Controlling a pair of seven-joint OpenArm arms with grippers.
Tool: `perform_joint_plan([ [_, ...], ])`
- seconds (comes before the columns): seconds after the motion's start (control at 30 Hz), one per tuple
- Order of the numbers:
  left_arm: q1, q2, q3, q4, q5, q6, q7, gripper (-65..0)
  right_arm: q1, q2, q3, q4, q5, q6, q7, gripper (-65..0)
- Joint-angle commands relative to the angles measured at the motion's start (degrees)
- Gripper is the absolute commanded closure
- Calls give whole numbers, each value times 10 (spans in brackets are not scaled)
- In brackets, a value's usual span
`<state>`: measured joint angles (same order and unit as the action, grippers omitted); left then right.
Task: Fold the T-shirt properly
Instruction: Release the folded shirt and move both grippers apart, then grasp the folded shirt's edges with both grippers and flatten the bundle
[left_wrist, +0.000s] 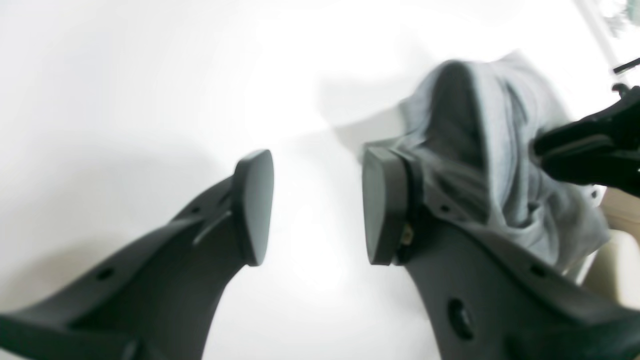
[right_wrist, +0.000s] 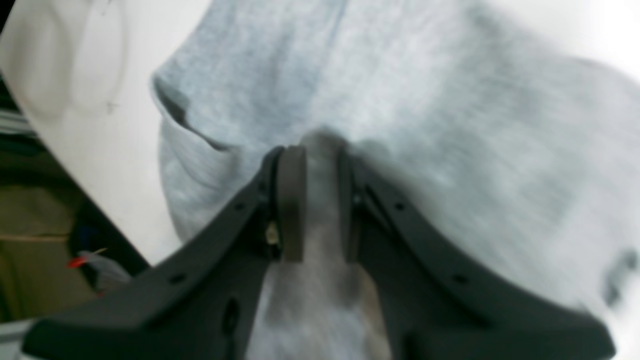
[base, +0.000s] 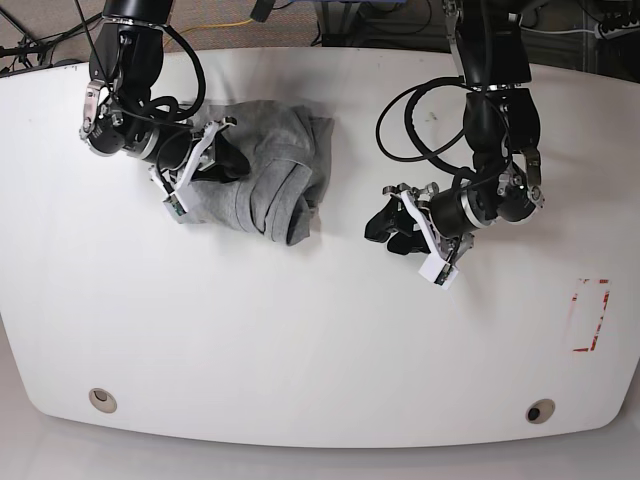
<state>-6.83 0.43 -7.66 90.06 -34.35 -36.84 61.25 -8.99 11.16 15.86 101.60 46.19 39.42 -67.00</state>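
T-shirt (base: 262, 178) crumpled in a heap on table (base: 320, 330), no clear long axis; right gripper (right_wrist: 316, 200) pinching its fabric, left gripper (left_wrist: 317, 207) fingers spread, empty.

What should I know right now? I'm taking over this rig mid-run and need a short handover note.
Right hand: closed on a pinched ridge of the heather-grey cotton T-shirt.
Left hand: open, empty, over the bare white table, apart from the shirt.
Shirt: a crumpled heap at the table's far side, near the right arm; no lettering shows.
Done: the right hand has hold of the cloth, nothing folded.
Left: spread the shirt flat, then make every fold.
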Motion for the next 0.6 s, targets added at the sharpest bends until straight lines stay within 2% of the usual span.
perform_joint_plan([
  [0.0, -11, -16, 6, 27, -16, -2, -12, -260, 9, 8, -39, -27, 18, 4, 51, -101],
  [0.13, -5, -22, 13, 42, -15, -1, -8, -260, 14, 15, -90, -86, 1, 4, 93, -98],
  [0.27, 15, -27, 43, 82, -12, 1, -8, -260, 18, 15, -91, -87, -13, 4, 96, -97],
  [0.57, 33, -23, 115, 116, 8, 0, -8, -260, 41, 24, 34, 27, 13, 4, 1, -100],
])
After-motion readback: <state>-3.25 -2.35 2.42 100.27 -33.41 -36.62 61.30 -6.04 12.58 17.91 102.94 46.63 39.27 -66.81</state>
